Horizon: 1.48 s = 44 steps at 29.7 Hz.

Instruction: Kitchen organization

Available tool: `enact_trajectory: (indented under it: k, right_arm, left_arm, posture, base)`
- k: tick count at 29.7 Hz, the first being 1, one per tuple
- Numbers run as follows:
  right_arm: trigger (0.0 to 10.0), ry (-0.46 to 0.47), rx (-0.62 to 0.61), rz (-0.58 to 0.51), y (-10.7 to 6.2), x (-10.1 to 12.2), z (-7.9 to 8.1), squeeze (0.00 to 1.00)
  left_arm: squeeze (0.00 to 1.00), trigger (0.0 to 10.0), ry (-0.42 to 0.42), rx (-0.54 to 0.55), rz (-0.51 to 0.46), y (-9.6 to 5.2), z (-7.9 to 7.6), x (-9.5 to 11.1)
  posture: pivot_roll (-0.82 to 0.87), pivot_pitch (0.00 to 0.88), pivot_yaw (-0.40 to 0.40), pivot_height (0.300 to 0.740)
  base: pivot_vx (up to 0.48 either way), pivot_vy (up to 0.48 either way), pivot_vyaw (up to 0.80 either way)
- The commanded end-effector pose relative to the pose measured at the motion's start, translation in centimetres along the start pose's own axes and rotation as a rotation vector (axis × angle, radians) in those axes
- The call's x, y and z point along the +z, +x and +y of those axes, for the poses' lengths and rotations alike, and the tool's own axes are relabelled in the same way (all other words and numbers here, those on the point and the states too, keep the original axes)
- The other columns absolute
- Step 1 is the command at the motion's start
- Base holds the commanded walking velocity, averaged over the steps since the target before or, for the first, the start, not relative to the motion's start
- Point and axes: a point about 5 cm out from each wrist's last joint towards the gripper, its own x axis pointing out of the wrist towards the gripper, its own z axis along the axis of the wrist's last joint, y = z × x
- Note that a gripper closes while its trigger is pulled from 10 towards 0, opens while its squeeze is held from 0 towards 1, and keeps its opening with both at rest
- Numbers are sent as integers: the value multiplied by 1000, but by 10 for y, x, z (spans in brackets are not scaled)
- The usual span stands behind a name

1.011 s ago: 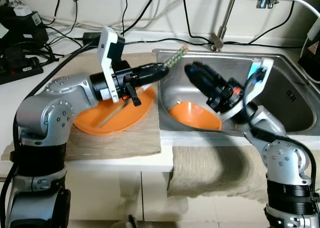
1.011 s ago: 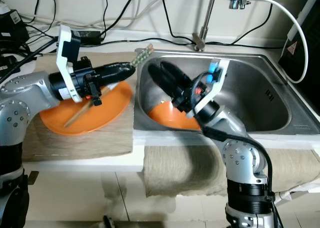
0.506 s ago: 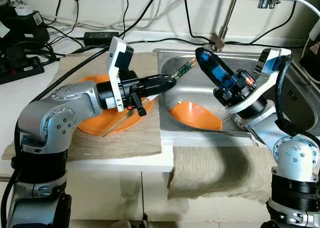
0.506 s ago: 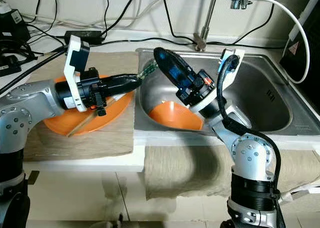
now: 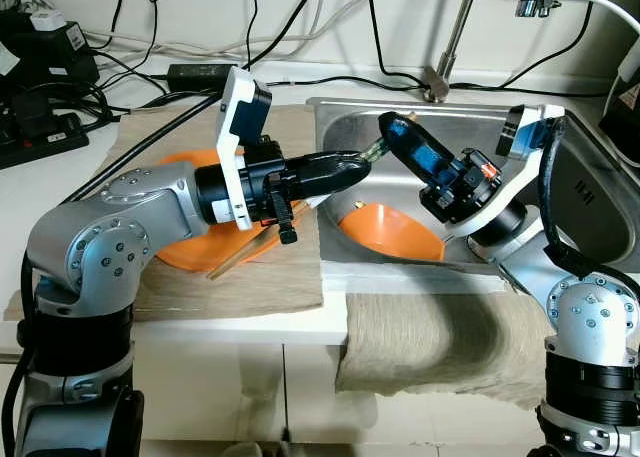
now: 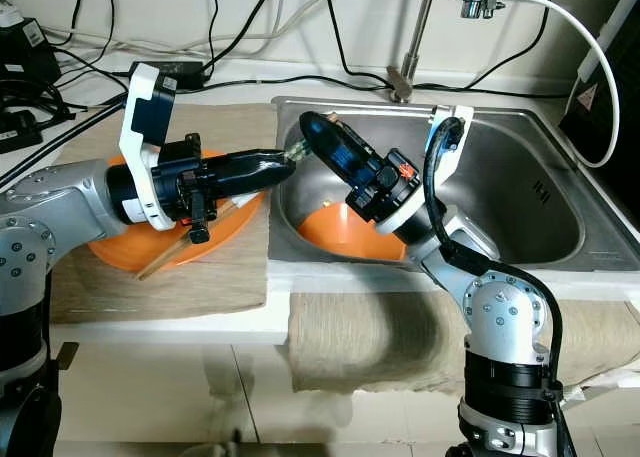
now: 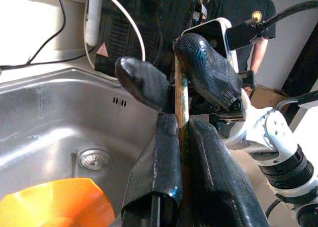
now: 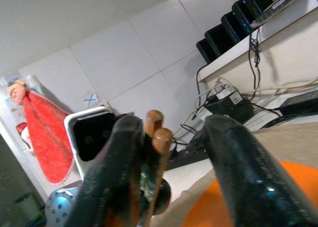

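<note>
Over the sink (image 5: pixel 590 192), the left gripper (image 5: pixel 352 163) pinches a pair of chopsticks (image 7: pixel 181 106). The right gripper (image 5: pixel 395 132) meets them there, fingers (image 8: pixel 233 152) spread apart around their tips. An orange bowl (image 5: pixel 390 233) lies in the sink below.

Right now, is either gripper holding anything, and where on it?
The left gripper clamps a pair of chopsticks along their shafts; the open right gripper brackets their tips.

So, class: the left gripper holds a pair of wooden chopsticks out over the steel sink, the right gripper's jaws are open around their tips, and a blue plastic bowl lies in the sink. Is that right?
Not quite. The bowl in the stainless steel sink is an orange plastic bowl, as the left eye view shows. The rest stands: the left gripper holds the wooden chopsticks out over the sink, with the right gripper's jaws open around their tips.
</note>
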Motion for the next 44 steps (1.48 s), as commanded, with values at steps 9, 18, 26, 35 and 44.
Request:
enact_trajectory:
  k: [9, 18, 26, 35, 44]
  right_arm:
    - [0, 3, 38, 24, -2, -1, 7, 0]
    - [0, 5, 42, 19, -1, 0, 7, 0]
    - [0, 0, 31, -11, -1, 5, 6, 0]
    - [0, -69, 9, -92, -4, 36, 4, 0]
    - [0, -247, -110, -184, -12, 79, -3, 0]
  left_arm:
    - [0, 0, 3, -79, 8, 9, -12, 1]
    - [0, 0, 6, -73, 8, 9, -11, 1]
    - [0, 10000, 25, -37, -22, 8, -7, 5]
    - [1000, 10000, 23, -26, -74, 1, -4, 16]
    - [0, 10000, 97, 186, -172, -12, 17, 31]
  posture:
    - [-37, 0, -23, 740]
    - [-37, 0, -21, 740]
    - [-38, 0, -22, 740]
    - [-39, 0, -19, 740]
    - [-43, 0, -18, 740]
  base:
    - [0, 0, 0]
    - [0, 0, 0]
    - [0, 0, 0]
    - [0, 0, 0]
    - [0, 0, 0]
